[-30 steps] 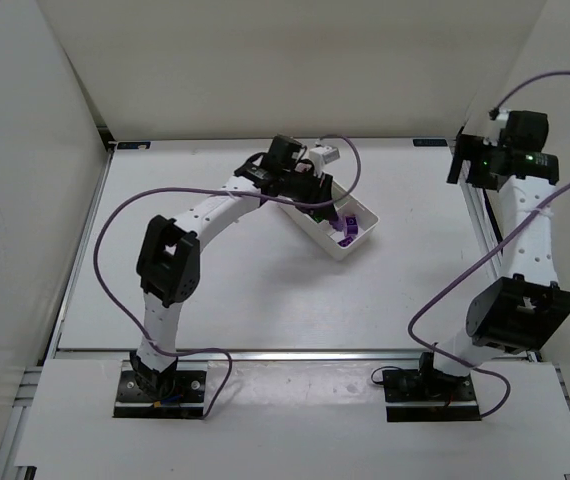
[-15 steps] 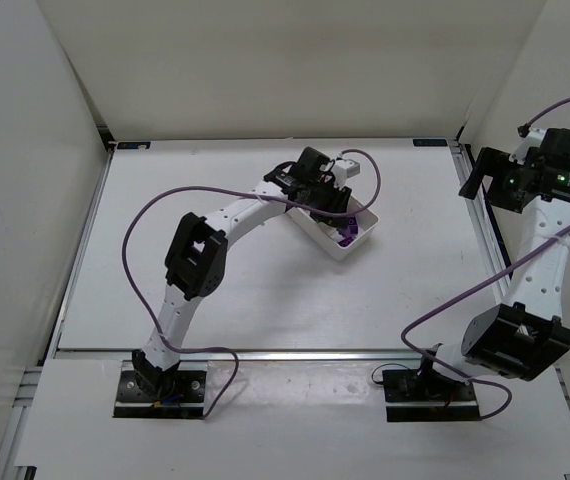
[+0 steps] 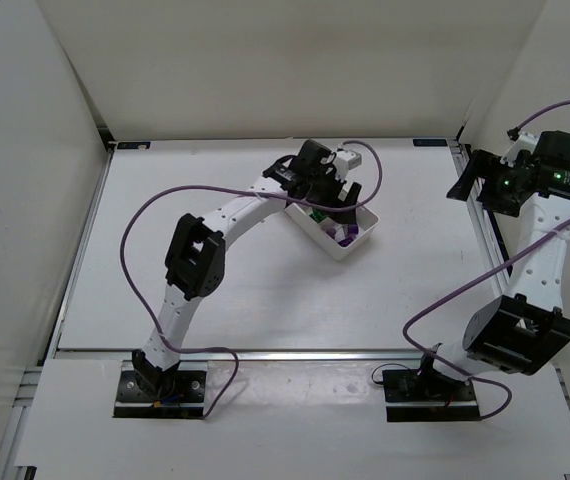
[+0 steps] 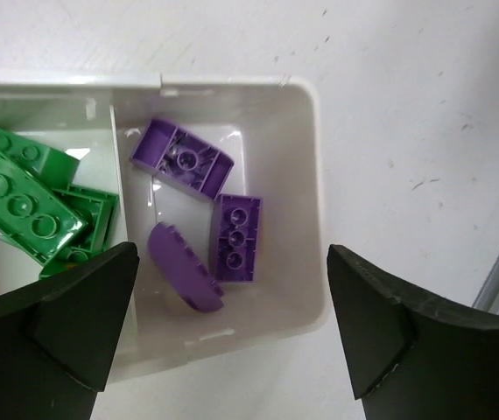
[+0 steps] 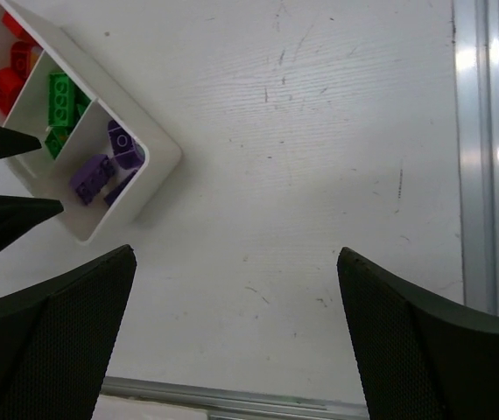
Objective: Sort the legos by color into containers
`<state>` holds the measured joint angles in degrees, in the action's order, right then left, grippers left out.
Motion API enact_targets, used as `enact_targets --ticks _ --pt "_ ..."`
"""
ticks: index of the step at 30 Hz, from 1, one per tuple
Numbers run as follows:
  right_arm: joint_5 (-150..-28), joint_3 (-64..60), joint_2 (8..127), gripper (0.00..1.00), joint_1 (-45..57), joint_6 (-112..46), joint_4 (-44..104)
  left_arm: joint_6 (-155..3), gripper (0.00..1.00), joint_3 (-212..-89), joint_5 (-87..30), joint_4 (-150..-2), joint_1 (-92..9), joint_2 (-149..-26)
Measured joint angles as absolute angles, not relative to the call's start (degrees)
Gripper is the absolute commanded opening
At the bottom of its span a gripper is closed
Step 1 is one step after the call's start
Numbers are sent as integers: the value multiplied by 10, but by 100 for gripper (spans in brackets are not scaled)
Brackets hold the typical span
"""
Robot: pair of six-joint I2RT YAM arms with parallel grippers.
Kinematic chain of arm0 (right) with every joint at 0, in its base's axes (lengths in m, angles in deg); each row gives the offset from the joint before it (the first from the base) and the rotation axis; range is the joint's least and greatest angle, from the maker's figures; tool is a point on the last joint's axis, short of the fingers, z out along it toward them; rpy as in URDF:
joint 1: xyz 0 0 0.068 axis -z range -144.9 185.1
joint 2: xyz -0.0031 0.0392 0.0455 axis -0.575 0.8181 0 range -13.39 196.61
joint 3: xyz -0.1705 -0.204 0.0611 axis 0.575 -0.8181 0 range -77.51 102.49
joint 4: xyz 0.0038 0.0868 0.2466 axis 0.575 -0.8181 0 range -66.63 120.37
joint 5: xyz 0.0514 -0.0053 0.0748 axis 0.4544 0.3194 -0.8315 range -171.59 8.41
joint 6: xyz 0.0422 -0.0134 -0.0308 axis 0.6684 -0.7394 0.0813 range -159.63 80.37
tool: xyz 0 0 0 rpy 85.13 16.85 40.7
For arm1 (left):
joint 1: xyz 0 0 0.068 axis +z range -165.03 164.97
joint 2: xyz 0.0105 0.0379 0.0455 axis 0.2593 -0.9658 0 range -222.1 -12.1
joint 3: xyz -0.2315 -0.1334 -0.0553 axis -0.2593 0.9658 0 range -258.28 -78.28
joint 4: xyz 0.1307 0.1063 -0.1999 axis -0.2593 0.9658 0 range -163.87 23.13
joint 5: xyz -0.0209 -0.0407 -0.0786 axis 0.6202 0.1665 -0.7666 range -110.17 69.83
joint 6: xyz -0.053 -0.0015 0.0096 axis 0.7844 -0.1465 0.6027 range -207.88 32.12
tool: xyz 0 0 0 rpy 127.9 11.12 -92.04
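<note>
- While the left gripper (image 4: 232, 262) hangs over the tray (image 4: 316, 175), its jaws stand wide apart and hold nothing.
- One tray, with three compartments (image 4: 276, 157) in a row, sits askew on the worktop (image 3: 235, 290), nearer the far edge and a little right of the middle.
- Three purple legos (image 4: 236, 237) lie in the end compartment toward the worktop's right edge, straight under the left gripper. Two are bricks with hollow undersides up, and one is a rounded piece touching one of them.
- Green legos (image 4: 22, 197) fill the middle compartment, across a thin divider (image 4: 115, 166) from the purple ones. At least three are heaped together, but a finger (image 4: 57, 341) hides part of the heap, so the full count cannot be told.
- Red legos (image 5: 6, 83) lie in the third compartment, at the tray's other end. Two or three show in the right wrist view, and the frame cuts off the rest.
- Right gripper (image 5: 236, 262) hovers near the worktop's right edge, well apart from the tray, its jaws spread wide and empty.
</note>
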<state>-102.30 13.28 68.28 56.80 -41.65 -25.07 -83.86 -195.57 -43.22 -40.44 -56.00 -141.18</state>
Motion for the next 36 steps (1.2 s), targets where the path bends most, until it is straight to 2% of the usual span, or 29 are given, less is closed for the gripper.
enact_targets --ticks 5,12,15,18,24,29,36 --pt "-1072 128 709 98 554 -415 -230 -839 99 -1966 -432 -402 -557 -1358" --pt "-1138 128 769 96 508 -423 -196 -859 99 -1937 -401 -395 -527 -1209" --pt "-1156 131 798 97 484 -445 -190 -839 99 -1892 -426 -396 -467 -1150" --pt "-1170 137 826 97 466 -467 -185 -814 99 -1821 -458 -398 -364 -1113" --pt "-1193 139 868 97 467 -504 -169 -812 99 -1720 -446 -347 -187 -1115" --pt "-1200 142 894 97 472 -534 -161 -847 99 -1703 -416 -310 -152 -1119" --pt "-1204 142 916 98 494 -567 -161 -871 99 -1619 -389 -307 -119 -1120"
